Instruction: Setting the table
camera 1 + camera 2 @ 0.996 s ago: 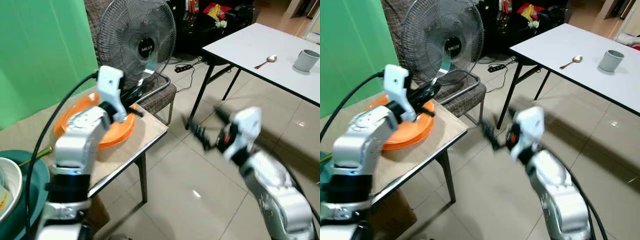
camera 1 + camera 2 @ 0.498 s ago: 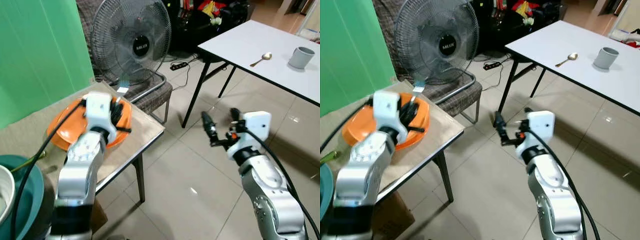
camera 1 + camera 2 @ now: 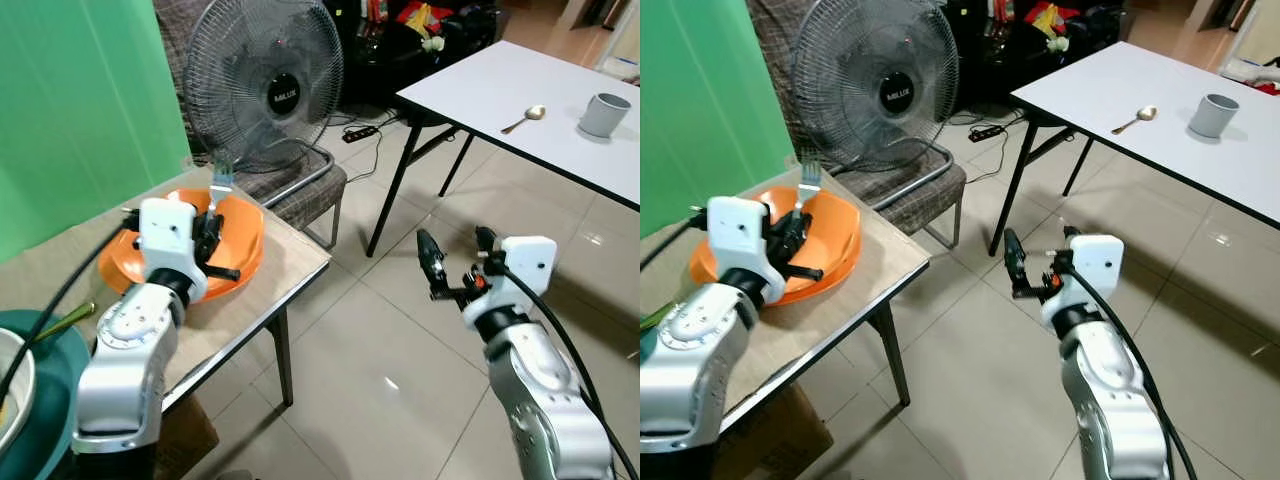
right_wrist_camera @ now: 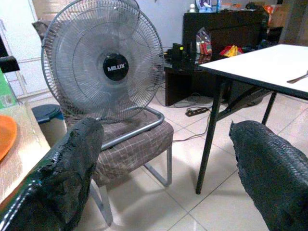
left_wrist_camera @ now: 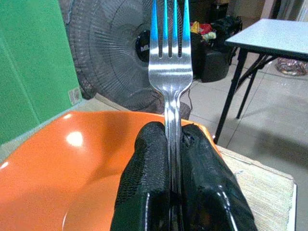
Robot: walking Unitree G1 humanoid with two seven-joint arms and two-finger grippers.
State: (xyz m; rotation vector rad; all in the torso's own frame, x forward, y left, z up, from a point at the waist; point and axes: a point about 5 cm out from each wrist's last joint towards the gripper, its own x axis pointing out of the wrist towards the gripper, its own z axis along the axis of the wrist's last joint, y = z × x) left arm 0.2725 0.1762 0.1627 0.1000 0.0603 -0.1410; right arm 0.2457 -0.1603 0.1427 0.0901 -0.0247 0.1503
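A white tabletop [image 3: 520, 85] on black legs runs out of view past the far right, carrying a grey cup [image 3: 606, 114] near its right edge and a gold spoon [image 3: 526, 118] lying well apart from it. Across a stretch of tiled floor [image 3: 390, 350], a grey pedestal fan [image 3: 264, 82] marked MILUX stands on a plaid-cushioned chair [image 3: 300, 185] with a metal tube frame, beside a green backdrop [image 3: 75, 110]. In front of the chair sits a smaller wood-grain tabletop [image 3: 270, 275], its near end cut off by the robot's own arm.

An orange plate [image 3: 245, 235] rests toward the far corner of this tabletop, partly hidden behind the left wrist. A teal bowl [image 3: 70, 395] with a white dish [image 3: 12, 385] inside is cropped by the lower left edge; a greenish-gold handle [image 3: 62, 322] pokes over its rim, its other end hidden.

The left gripper [image 3: 792, 238] hovers over the orange plate, its fingers [image 5: 147, 178] pinched tight on the stem of a silver fork [image 5: 169, 57] that stands upright, tines toward the fan; the handle below the fingers is hidden. The right gripper [image 3: 455, 262] hangs above the tiled floor between the two tabletops, its fingers [image 4: 72, 168] spread wide apart with nothing between them.
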